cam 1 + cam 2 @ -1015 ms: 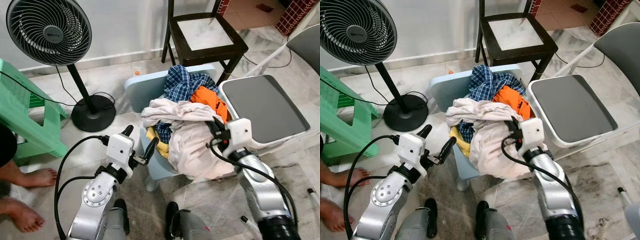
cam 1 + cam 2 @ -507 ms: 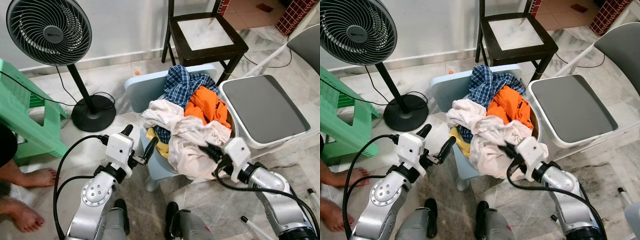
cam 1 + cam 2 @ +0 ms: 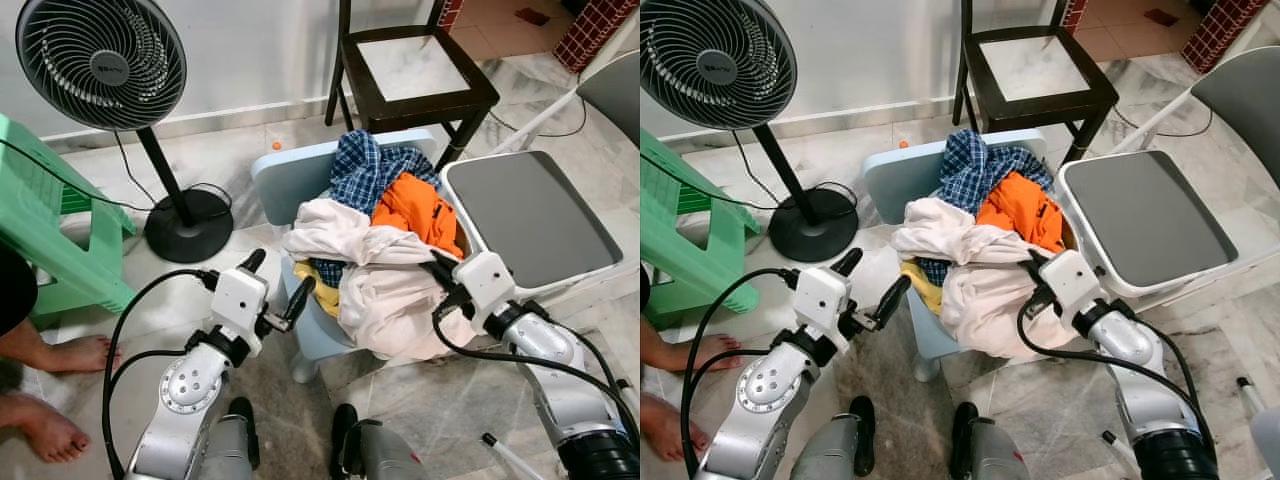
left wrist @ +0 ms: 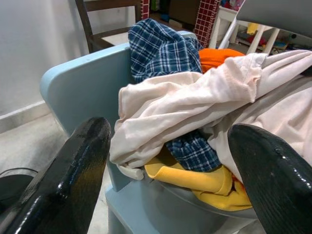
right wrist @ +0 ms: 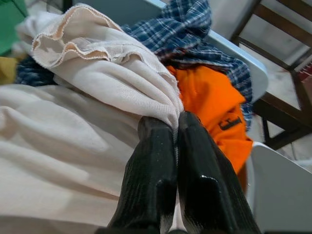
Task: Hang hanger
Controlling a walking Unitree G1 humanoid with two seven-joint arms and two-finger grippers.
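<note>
The right gripper (image 5: 175, 127) has its jaws pinched tight on a fold of the cream cloth (image 3: 345, 232), at the right edge of the clothes pile on the pale blue chair (image 3: 283, 175). The cloth is soft and ribbed with a frilled hem, pulled taut toward the jaws. The left gripper (image 3: 277, 290) hovers just off the chair's left edge, jaws spread wide and holding nothing. Under the cream cloth lie an orange garment (image 3: 415, 208), a blue checked shirt (image 3: 365, 168) and a yellow piece (image 4: 195, 176), each partly buried. No hanger can be made out among the clothes.
</note>
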